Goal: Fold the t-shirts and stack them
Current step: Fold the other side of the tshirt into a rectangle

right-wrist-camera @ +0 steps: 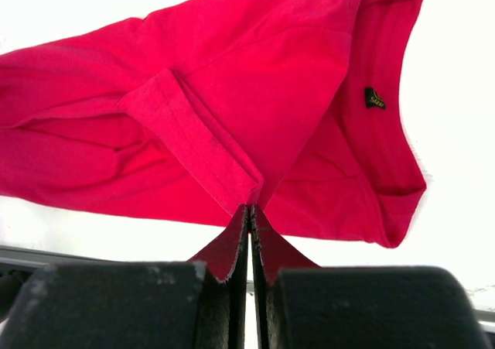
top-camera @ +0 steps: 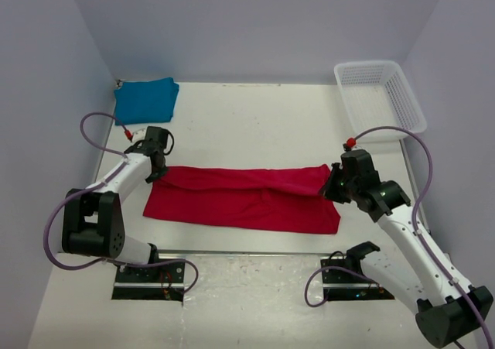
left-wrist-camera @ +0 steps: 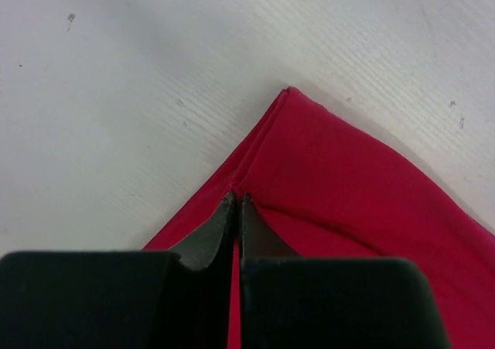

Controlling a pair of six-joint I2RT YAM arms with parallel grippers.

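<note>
Red t-shirt [top-camera: 244, 198], one end between left fingers [left-wrist-camera: 213, 237], other between right fingers [right-wrist-camera: 226, 250]

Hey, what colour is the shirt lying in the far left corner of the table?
That t-shirt is teal-blue; the top external view shows it best.

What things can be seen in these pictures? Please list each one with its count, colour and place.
red t-shirt: one, bright red, folded into a long strip across the middle of the table
neck label: one, dark, inside the red t-shirt's collar
teal-blue t-shirt: one, folded, far left corner
basket: one, white mesh, far right corner
table: one, white
left gripper: one, black, shut on the red t-shirt's left end
right gripper: one, black, shut on its right end
</note>
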